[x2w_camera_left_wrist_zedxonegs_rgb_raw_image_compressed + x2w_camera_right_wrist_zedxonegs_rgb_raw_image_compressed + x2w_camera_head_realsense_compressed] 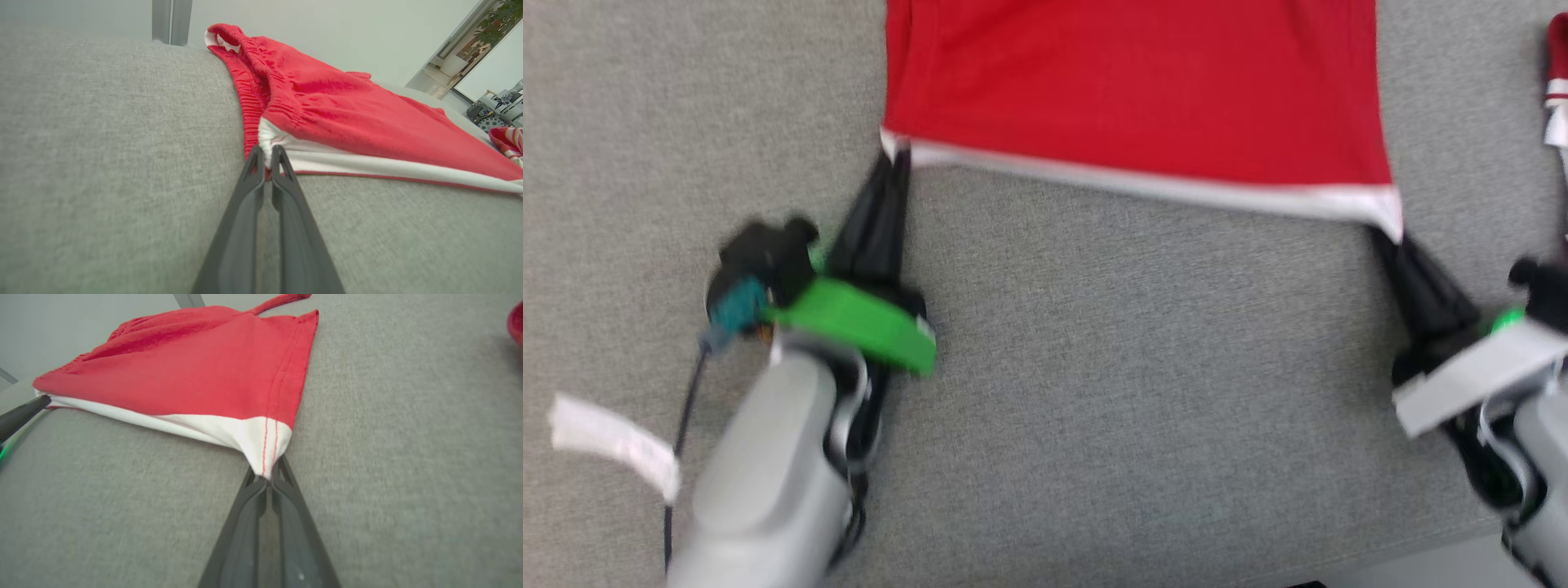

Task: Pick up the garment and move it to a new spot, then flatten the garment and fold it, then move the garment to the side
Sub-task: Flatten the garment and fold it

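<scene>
At the far left of my head view a white tag hangs on the left arm's cable, just beside my left forearm. Next along, the green bracket (pixel 858 322) on that wrist sits behind the left gripper (pixel 892 159). Its dark fingers are pressed together on the near left corner of the garment (pixel 1135 90).

My left wrist view shows the grip closely. The left gripper (pixel 263 154) pinches the white hem right at the corner, and the red cloth of the garment (pixel 347 110) runs away from the tips in loose folds.

The garment is red with a white band along its near edge. It lies in the upper middle of my head view, with the hem running straight from one gripper to the other.

On the right, the right gripper (pixel 1390 235) is closed on the opposite hem corner. In the right wrist view the right gripper (pixel 265 475) has the white corner of the garment (pixel 196 375) nipped between its tips, and red stitching runs up from the pinch. At that view's left edge, one dark finger (pixel 22 412) of the left gripper meets the far corner.

Farthest right in the head view, a second red-and-white cloth (pixel 1557 82) lies at the edge, apart from the garment.
</scene>
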`<state>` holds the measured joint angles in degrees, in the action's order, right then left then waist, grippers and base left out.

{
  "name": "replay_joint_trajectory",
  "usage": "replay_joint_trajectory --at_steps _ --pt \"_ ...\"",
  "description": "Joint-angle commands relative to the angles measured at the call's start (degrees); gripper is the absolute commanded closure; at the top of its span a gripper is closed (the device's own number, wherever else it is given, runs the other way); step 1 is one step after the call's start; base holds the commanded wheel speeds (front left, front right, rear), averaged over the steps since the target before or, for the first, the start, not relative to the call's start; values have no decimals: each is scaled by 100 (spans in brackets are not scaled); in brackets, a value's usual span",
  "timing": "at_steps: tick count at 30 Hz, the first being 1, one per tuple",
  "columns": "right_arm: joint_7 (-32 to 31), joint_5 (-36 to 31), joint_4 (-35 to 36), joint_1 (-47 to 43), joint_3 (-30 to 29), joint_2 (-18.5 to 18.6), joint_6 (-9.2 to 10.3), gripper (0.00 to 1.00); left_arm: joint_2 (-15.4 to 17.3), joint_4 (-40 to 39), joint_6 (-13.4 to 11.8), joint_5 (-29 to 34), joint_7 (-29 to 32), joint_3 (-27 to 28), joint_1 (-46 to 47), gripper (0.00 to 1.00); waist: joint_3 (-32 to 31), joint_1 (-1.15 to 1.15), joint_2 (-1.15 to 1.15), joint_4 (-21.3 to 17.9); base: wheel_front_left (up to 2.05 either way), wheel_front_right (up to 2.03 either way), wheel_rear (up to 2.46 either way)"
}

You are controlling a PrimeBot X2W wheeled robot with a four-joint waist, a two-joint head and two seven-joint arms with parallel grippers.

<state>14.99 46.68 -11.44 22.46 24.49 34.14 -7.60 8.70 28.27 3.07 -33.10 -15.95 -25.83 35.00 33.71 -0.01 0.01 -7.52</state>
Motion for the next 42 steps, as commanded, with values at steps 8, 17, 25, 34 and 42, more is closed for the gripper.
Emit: replay_joint_trajectory --at_steps 8,17,25,34,42 --pt "25 -707 705 -3245 -977 -529 37 100 187 -1440 -1227 -494 279 -241 -4549 100 -2505 1 -1 293 0 0 0" --pt "-114 -809 1267 -4245 -1638 -1057 23 100 119 -2939 -1557 -670 637 -382 -5128 100 -2491 1 -1 688 0 0 0" --pt "-697 -844 1287 -2763 -1643 -499 16 100 -41 -3395 -1349 -661 1229 -493 -3830 100 -1883 1 -1 1028 0 0 0" --pt "-1484 -430 513 -594 -1001 328 15 100 -473 -2632 -1186 -638 1537 -717 -1978 100 -1193 1 -1 1684 0 0 0" --pt "-1850 -181 -599 947 -206 636 15 100 -572 -1664 -1314 -920 1440 -1185 -861 100 -912 1 -1 2007 0 0 0"
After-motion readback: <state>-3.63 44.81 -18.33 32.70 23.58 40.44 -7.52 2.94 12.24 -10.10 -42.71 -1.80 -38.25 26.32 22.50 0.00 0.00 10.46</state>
